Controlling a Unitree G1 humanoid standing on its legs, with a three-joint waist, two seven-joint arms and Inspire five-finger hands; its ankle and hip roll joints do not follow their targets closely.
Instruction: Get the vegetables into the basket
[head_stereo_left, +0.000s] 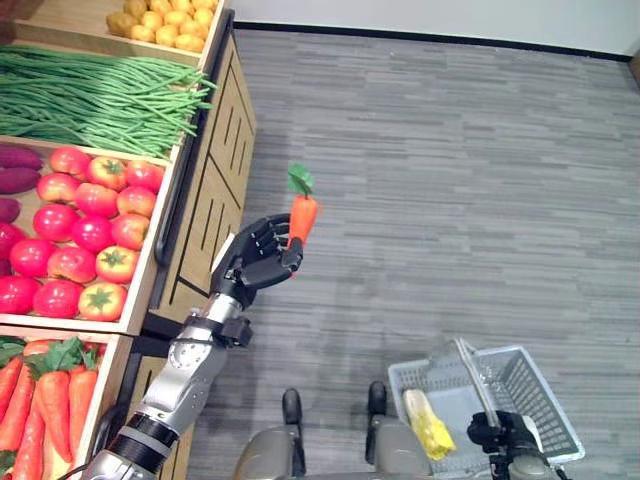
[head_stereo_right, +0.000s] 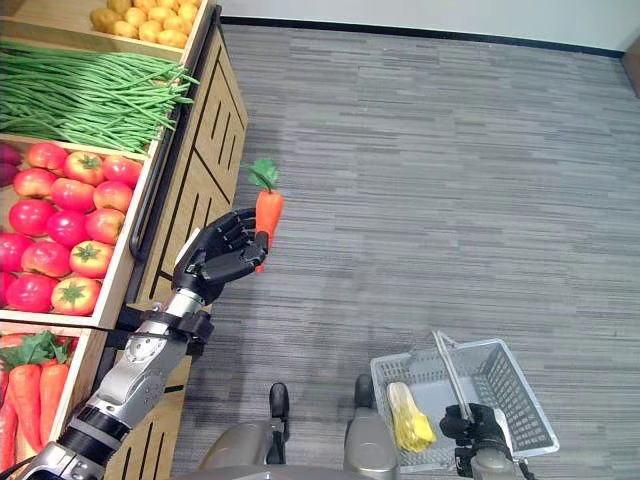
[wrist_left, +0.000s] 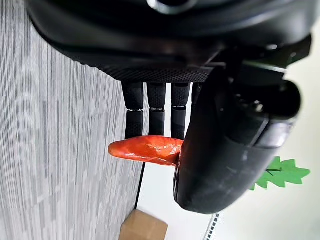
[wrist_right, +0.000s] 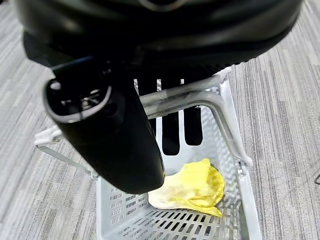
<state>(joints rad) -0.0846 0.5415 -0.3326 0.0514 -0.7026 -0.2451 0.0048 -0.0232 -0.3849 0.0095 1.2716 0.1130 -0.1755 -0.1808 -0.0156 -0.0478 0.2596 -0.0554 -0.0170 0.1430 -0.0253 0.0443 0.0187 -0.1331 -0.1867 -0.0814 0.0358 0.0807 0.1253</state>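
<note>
Your left hand (head_stereo_left: 262, 255) fingers pinch one carrot (head_stereo_left: 302, 218) at centre frame; basket (head_stereo_left: 545, 395), lower right, holds one yellow vegetable (head_stereo_left: 428, 425); your right hand (wrist_right: 115, 130) fingers curl round its handle (wrist_right: 195, 100).

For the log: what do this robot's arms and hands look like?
The left arm is silver-grey metal in jointed segments with black bands at the joints. The left robot hand is dark, nearly black, with segmented fingers and a bulky rounded thumb. The right robot hand looks the same: glossy dark shell, thick thumb.
</note>
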